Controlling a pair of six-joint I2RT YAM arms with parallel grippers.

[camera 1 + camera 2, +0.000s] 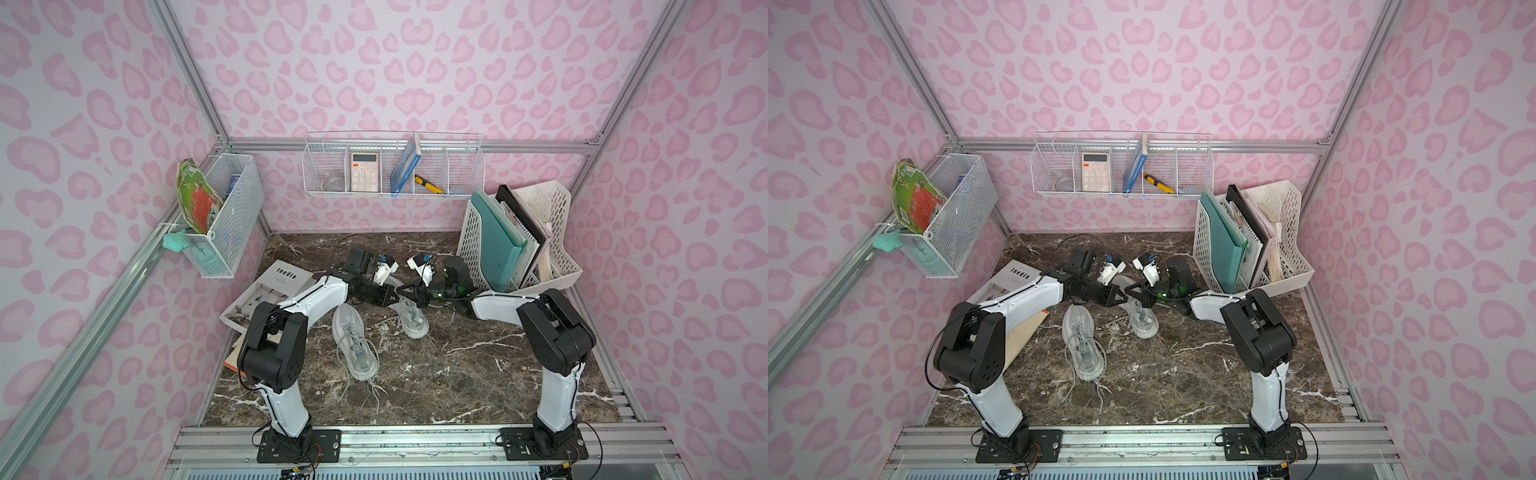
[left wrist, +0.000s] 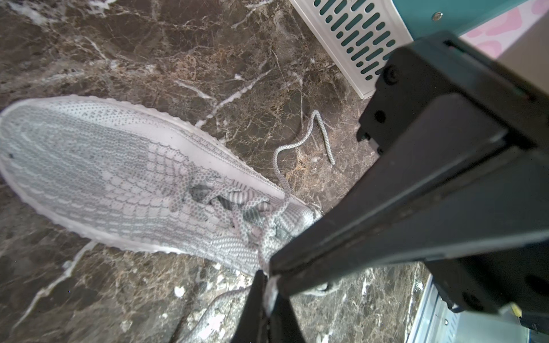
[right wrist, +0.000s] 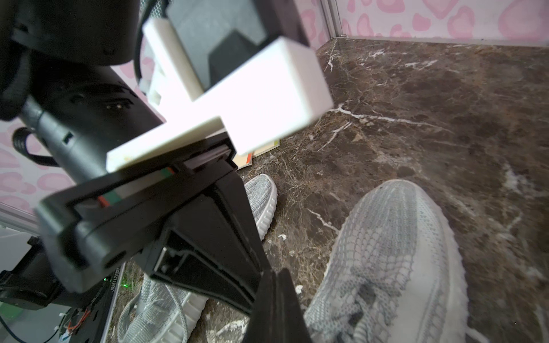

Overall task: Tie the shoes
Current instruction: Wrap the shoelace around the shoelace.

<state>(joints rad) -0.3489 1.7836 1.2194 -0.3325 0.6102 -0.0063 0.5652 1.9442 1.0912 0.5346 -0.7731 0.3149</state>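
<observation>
Meeting above the lacing of the far shoe (image 1: 411, 320), both grippers are pinched closed, almost touching: the left gripper (image 1: 394, 296) nips a lace (image 2: 269, 289), the right gripper (image 1: 404, 291) shows no clear catch. That shoe lies toe away from the robot; the near shoe (image 1: 355, 345) sits untied.

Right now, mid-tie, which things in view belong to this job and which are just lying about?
Job: far shoe, near shoe, their laces.
Lying about: booklet, calculator, blue book, yellow cutter, file trays, mesh basket.
</observation>
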